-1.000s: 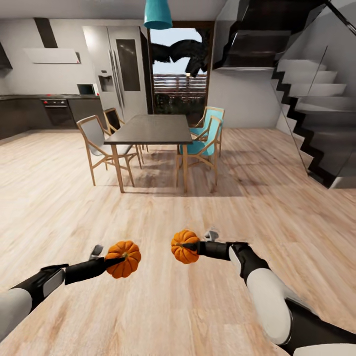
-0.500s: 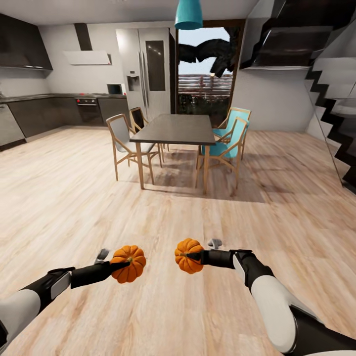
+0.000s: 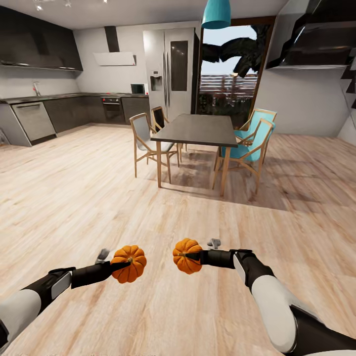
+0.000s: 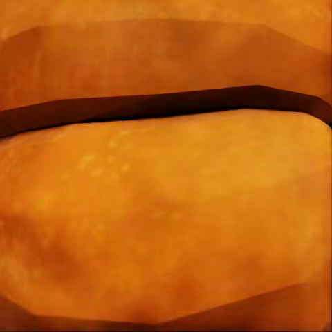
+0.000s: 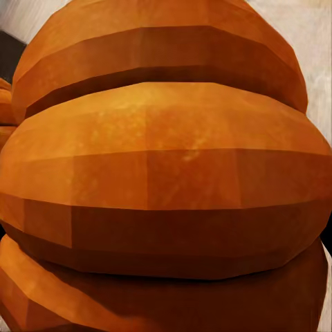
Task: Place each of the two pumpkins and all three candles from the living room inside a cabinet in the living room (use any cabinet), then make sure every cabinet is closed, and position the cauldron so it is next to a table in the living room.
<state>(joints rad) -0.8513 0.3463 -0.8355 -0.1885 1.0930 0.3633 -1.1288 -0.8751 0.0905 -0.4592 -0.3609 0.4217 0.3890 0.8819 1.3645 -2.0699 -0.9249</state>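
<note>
Pale wood floor (image 3: 74, 198) stretches to your dining table (image 3: 195, 129); no writing is readable. Your left gripper (image 3: 118, 264) pinches one pumpkin (image 3: 129, 264), your right gripper (image 3: 194, 256) the other pumpkin (image 3: 186, 256), both above the floor.

Dining table (image 3: 195, 129) on pale wood floor (image 3: 74, 198).

The head camera looks forward and down over both arms across the floor (image 3: 99, 188) toward the far kitchen. Each wrist camera sits pressed close against a pumpkin (image 4: 166, 207), both shared with the head view.
</note>
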